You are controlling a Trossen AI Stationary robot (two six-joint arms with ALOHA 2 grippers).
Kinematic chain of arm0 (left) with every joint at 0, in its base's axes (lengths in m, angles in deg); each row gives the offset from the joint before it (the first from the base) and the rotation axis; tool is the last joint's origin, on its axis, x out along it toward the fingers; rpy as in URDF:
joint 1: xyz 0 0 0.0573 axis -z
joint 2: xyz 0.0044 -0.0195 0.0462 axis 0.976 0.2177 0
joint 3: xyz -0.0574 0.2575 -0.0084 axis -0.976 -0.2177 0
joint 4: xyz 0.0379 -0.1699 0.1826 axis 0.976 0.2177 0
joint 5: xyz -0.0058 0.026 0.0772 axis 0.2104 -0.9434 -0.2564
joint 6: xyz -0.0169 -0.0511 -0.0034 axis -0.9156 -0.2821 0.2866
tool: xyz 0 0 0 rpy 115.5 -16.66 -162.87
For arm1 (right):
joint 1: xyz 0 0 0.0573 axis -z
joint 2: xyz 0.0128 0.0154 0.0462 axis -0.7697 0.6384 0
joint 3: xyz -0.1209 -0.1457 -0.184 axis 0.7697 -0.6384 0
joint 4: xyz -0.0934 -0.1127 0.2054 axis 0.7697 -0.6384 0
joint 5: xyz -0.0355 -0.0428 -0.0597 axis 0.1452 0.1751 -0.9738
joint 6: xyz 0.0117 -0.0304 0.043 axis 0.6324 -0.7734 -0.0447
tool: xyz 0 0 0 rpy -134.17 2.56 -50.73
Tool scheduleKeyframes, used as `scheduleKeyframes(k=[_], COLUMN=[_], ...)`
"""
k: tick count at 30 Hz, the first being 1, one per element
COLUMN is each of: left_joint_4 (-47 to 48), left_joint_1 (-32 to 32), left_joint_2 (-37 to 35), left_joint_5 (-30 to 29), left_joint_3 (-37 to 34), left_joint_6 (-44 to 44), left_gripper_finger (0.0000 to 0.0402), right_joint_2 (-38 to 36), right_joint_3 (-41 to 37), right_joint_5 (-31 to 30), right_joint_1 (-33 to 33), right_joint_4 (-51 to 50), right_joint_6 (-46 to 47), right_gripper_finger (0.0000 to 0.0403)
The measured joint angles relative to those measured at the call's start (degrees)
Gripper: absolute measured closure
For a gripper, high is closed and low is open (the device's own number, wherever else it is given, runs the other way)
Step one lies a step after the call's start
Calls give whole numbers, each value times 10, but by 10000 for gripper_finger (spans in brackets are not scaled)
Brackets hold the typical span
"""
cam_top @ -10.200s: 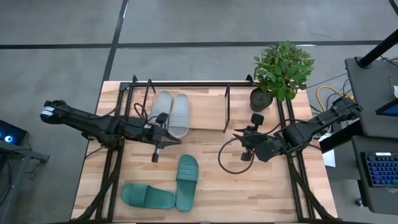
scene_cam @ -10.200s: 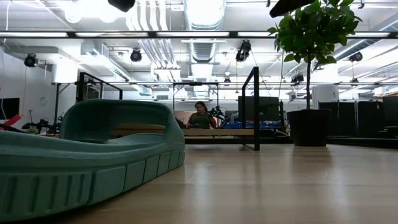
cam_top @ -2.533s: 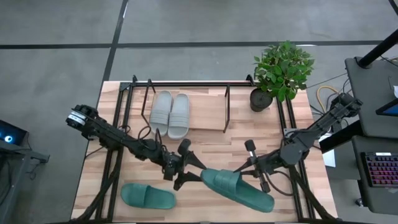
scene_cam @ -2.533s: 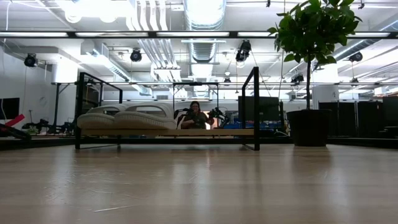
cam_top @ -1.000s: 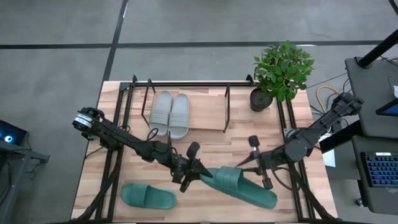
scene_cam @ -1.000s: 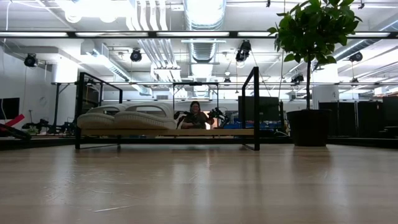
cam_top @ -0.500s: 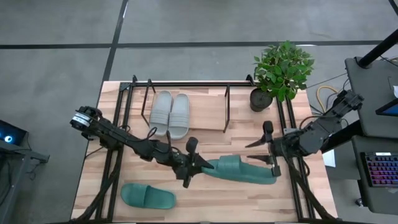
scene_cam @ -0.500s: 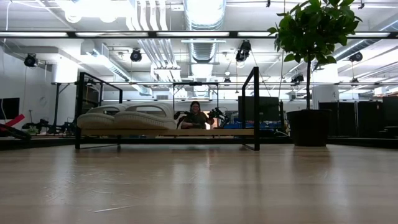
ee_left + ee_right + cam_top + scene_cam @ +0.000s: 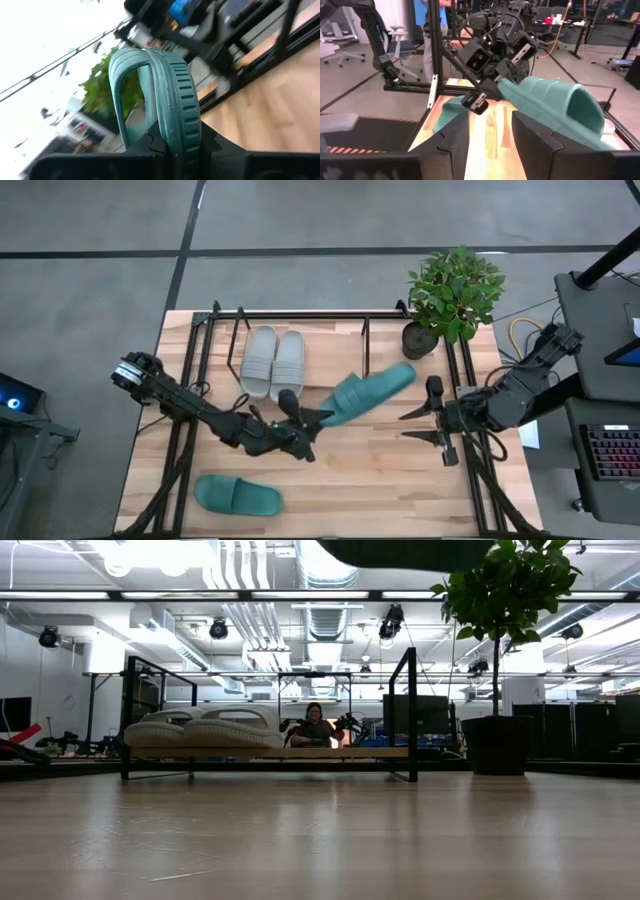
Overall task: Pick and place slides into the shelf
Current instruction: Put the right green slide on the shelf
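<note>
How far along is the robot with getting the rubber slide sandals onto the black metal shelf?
About halfway. Two light grey rubber slides already sit side by side on the low black-tube shelf with the wooden board. The left gripper is shut on one dark teal slide, lifted off the table near the shelf; the right gripper stands open beside it. The other teal slide lies on the wooden tabletop.

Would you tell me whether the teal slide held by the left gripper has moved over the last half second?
Yes. The teal slide, clamped in the left gripper, has swung from mid-table toward the shelf, its far end now past the shelf's right frame.
</note>
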Motion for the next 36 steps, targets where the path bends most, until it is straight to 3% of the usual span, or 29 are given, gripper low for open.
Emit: scheduleKeyframes(k=[7,12,16,22,29,33,36], left_joint_4=[-8,-6,-5,-7,-5,-6,-7], left_joint_1=[18,13,7,-9,-65,-94,-109], left_joint_2=[0,2,5,9,66,123,171], left_joint_5=[-54,-192,-281,-331,-328,-414,-429], left_joint_3=[10,11,12,14,24,68,102], left_joint_6=[22,23,24,5,-56,-41,-7], left_gripper_finger=[385,385,385,385,385,385,385], right_joint_2=[0,0,1,1,1,0,0], right_joint_3=[0,0,-1,-11,-42,-42,-42], right_joint_5=[-30,-35,-92,-179,-181,-181,-181], right_joint_1=[-28,-44,-63,-88,-88,-88,-88], right_joint_4=[0,-9,-38,-62,-59,-50,-52], right_joint_6=[-1,1,32,51,60,60,60], right_gripper_finger=[268,266,266,266,266,266,266])
